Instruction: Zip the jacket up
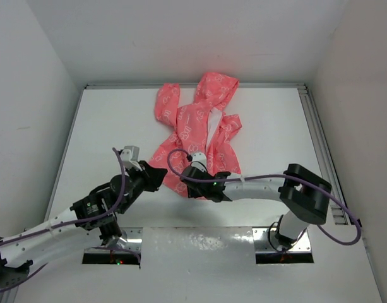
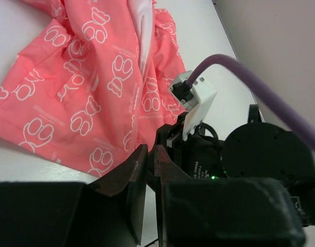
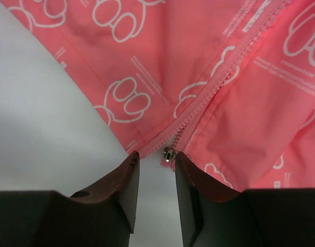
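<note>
The coral-pink jacket (image 1: 199, 129) lies flat mid-table, hood toward the back, its white lining (image 1: 213, 121) showing at the open upper front. The lower zipper teeth are apart. The small metal zipper slider (image 3: 169, 154) sits at the bottom hem. My right gripper (image 3: 156, 159) is open at the hem, with the slider just inside its right finger (image 3: 190, 180). In the top view it (image 1: 192, 169) is over the hem's middle. My left gripper (image 2: 151, 154) is slightly open with nothing seen between its fingers, its tips at the hem's left part (image 1: 160, 178). The dark blue patch is not visible.
White walls enclose the table on three sides, with a metal rail (image 1: 319, 139) along the right edge. The right arm's wrist camera and purple cable (image 2: 194, 95) sit close in front of my left gripper. Bare white tabletop (image 1: 111, 126) lies left of the jacket.
</note>
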